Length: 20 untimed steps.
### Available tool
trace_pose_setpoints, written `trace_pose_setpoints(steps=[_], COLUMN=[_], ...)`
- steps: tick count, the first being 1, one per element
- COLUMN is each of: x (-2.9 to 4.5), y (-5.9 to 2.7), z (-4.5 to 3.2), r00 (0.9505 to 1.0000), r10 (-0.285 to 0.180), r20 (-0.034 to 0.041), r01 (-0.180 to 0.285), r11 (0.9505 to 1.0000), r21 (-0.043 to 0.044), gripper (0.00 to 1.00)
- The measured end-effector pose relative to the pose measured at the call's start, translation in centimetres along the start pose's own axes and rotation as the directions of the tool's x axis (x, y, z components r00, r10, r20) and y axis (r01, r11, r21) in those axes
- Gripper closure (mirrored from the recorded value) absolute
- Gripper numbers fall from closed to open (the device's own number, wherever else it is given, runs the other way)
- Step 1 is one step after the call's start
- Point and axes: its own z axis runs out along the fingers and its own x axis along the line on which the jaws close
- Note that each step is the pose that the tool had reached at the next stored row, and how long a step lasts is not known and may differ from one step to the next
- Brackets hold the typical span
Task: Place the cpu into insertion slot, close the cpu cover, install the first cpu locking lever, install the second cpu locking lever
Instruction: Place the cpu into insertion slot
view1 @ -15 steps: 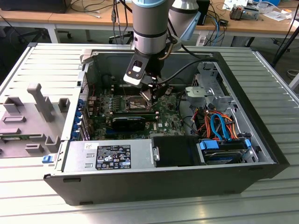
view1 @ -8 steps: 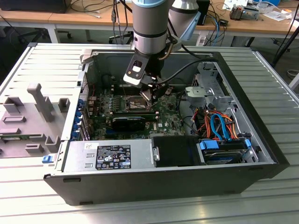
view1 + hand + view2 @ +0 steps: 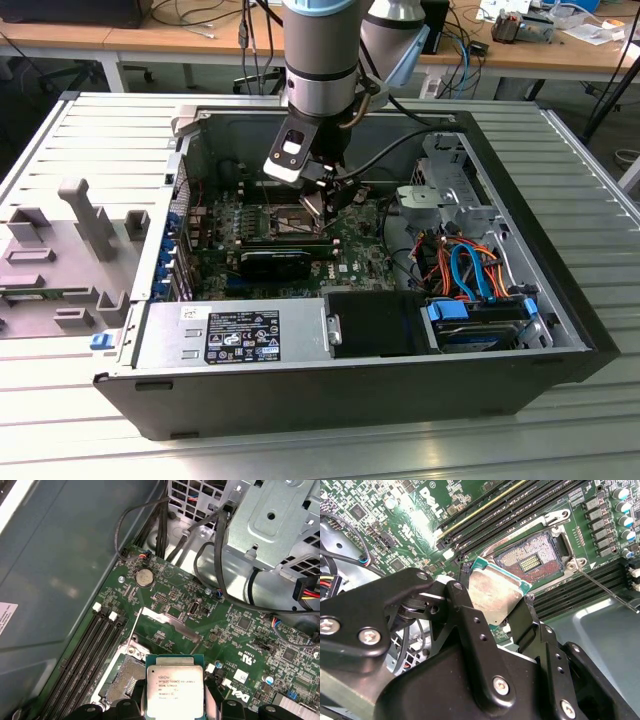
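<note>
Closest to the lens in the second wrist view, the black claw (image 3: 495, 607) is squeezing the cpu (image 3: 496, 591) by two of its edges, one finger on each side. The cpu is hanging over one edge of the insertion slot (image 3: 532, 560) on the green motherboard (image 3: 420, 525). It is not sitting inside yet (I cannot tell if a corner is touching the metal frame). It is looking tilted there, not flat.

The cpu cover (image 3: 167, 624) is looking lifted up at one side of the slot, so the tiny pins inside are lying bare. A thin metal lever (image 3: 605, 587) is sticking out just beside the slot.

In the exterior view the arm is reaching down into the open computer case (image 3: 300, 395), which is lying on the grey table (image 3: 560, 150). The slot is sitting in the far part of the case, toward the exterior view's left, and black cables (image 3: 400, 150) are hanging near the claw.

Here is what I am worrying about:

- If the cpu is going down tilted or a bit off to one side, a corner could be pressing on the pins and bending them.
- If the claw is holding only thin edges, the cpu could be slipping and dropping.
- If the cpu is turned the wrong way, it will not be fitting.
- The claw could be bumping the cover, the lever or a cable.
</note>
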Motion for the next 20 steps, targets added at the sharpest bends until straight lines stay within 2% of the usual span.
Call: trace_pose_setpoints(steps=[20], x=[0.00], y=[0.00], z=[0.01], r00=[0.9998], r10=[0.021], r20=[0.0018], r01=[-0.021], r11=[0.9998], r21=[-0.0004], gripper=[0.45])
